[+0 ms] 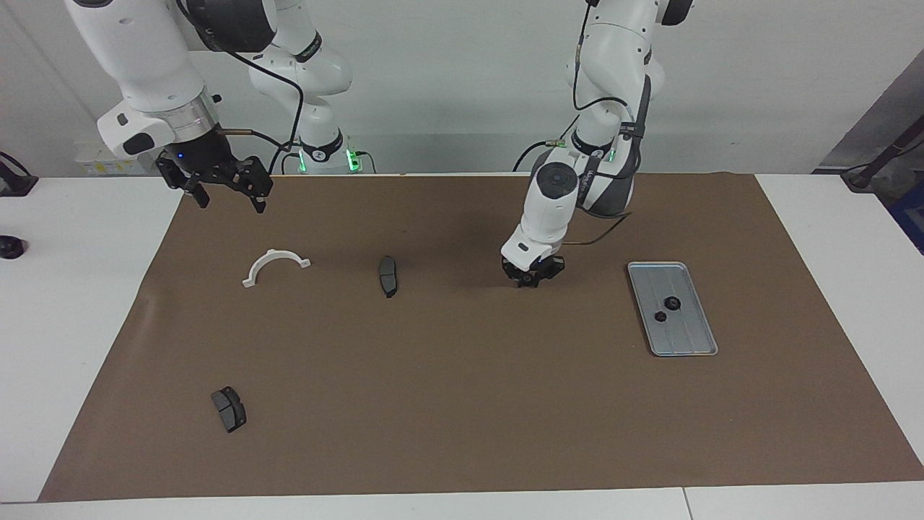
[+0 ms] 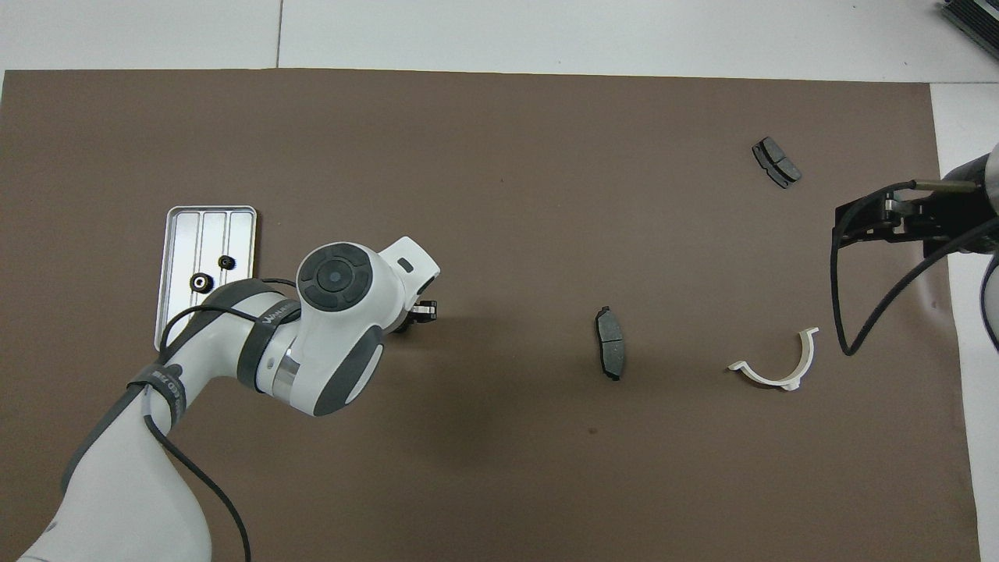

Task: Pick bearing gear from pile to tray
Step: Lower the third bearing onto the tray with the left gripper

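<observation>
A: Where does the tray [image 1: 672,308] sit?

B: Toward the left arm's end of the brown mat [image 1: 462,404], lying flat with mat showing all round its rim. Two black gears [image 1: 672,302] rest inside it, close together but apart, both clear of the rim. In the overhead view the left arm's elbow covers one corner of the tray [image 2: 173,257].

A: And the left gripper [image 1: 533,278]?

B: It is low over bare mat, between the tray and the nearer brake pad [image 1: 388,275]. Its fingers are drawn in narrow, yet whether they pinch a gear cannot be told; the arm's body hides the tips from above, where only a bit of the gripper [image 2: 421,312] shows.

A: The right gripper [image 1: 225,196]?

B: Raised above the mat's edge at the right arm's end, jaws spread wide, holding nothing.

A: What else lies on the mat?

B: The white half-ring bracket [image 1: 275,266] lies on the mat below the right gripper. A second brake pad [image 1: 229,409] lies much farther from the robots, near the mat's edge. These pieces are well apart from each other.

A: Open room?

B: A broad bare stretch runs across the mat on the part farther from the robots, and the strip between left gripper and tray is bare too.
</observation>
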Tool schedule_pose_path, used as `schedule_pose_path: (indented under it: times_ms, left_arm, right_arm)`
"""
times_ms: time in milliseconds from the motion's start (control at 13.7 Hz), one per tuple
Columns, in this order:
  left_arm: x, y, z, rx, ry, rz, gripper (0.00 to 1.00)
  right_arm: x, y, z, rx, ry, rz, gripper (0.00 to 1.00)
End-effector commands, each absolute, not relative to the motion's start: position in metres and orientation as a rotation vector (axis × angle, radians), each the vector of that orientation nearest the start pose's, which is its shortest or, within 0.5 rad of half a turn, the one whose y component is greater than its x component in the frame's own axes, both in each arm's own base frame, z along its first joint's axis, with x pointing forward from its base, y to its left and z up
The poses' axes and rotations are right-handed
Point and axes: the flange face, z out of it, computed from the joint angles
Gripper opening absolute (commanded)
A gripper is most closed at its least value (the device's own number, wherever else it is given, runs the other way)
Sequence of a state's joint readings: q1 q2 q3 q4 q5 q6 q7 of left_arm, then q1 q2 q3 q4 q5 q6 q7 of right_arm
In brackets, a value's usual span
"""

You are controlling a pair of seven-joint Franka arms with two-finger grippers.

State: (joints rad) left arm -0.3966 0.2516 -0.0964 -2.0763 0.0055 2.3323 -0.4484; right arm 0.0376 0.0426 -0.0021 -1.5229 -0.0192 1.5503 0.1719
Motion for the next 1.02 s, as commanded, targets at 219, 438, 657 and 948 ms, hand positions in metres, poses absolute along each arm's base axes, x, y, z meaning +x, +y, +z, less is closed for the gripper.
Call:
schedule_pose_path:
  times_ms: [219,438,657,948]
  left_arm:
    - [0.574,-0.149,0.337,-3.174,-0.034,-0.056,0.03]
    - [0.584,-0.087,0.336,-3.168,0.031,-0.050,0.03]
    - [0.586,-0.031,0.332,-3.163,0.097,-0.013,0.03]
    - [0.579,-0.004,0.333,-3.160,0.152,0.050,0.05]
  right_arm:
    - [0.562,0.019,0.616,-3.138,0.207,0.053,1.00]
    - [0.561,0.019,0.616,-3.137,0.190,0.055,1.00]
    - [0.561,0.018,0.616,-3.137,0.190,0.055,1.00]
    - [0.561,0.019,0.616,-3.137,0.188,0.055,1.00]
